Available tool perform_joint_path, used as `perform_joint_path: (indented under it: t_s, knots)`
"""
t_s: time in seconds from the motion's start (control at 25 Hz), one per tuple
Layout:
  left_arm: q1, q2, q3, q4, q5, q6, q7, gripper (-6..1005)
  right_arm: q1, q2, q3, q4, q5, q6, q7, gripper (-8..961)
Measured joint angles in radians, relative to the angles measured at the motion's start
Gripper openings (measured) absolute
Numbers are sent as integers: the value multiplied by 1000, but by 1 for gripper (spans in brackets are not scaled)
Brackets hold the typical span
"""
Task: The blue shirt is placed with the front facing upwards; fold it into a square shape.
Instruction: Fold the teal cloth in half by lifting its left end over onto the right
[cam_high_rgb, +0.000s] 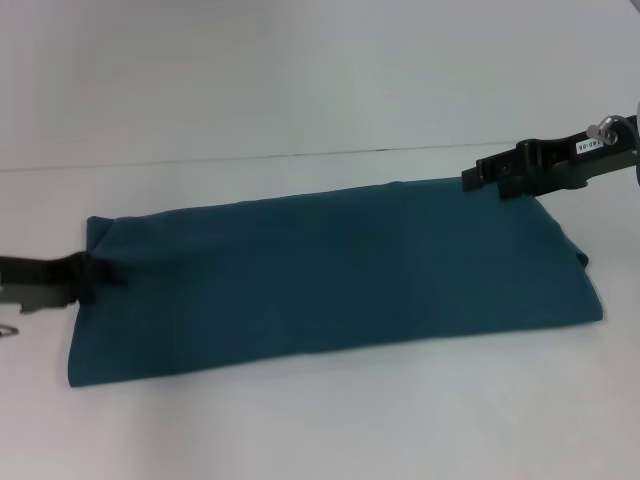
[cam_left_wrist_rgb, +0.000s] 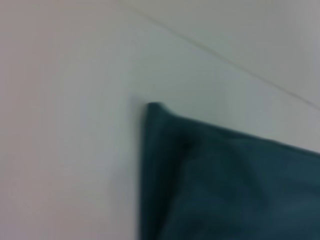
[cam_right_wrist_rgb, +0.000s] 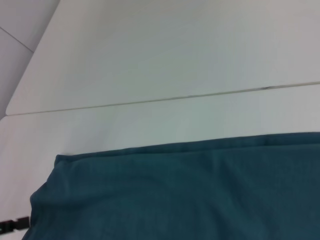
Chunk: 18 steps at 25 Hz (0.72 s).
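We see the blue shirt (cam_high_rgb: 330, 275) in plain dark teal with no print on its upper face, a white table (cam_high_rgb: 320, 420) crossed by a thin dark seam line, black left gripper (cam_high_rgb: 95, 275), black right gripper (cam_high_rgb: 480, 180) with a small white label.

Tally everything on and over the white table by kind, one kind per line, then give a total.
Blue shirt, folded into a long band: 1
Grippers, left gripper at the shirt's left end, right gripper at its far right corner: 2
White table: 1
Total: 4
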Motion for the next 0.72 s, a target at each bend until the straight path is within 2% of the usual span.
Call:
perform_joint_path:
  t_s: [0.16, 0.32, 0.44, 0.6, 0.72]
  knots:
    - [3, 14, -18, 139, -71, 148, 61, 525, 0, 0, 1, -7, 0, 0, -6, 742]
    - [-25, 54, -19, 130, -88, 218, 48, 604, -1, 7, 1, -8, 0, 0, -17, 742]
    - [-20, 52, -23, 126, -100, 220, 41, 685, -2, 9, 1, -8, 1, 0, -27, 742]
    - [-5, 46, -73, 126, -98, 214, -10, 796, -2, 9, 1, -9, 2, -10, -29, 742]
    - [10, 59, -94, 122, -92, 216, -78, 880, -2, 6, 1, -9, 2, -12, -29, 742]
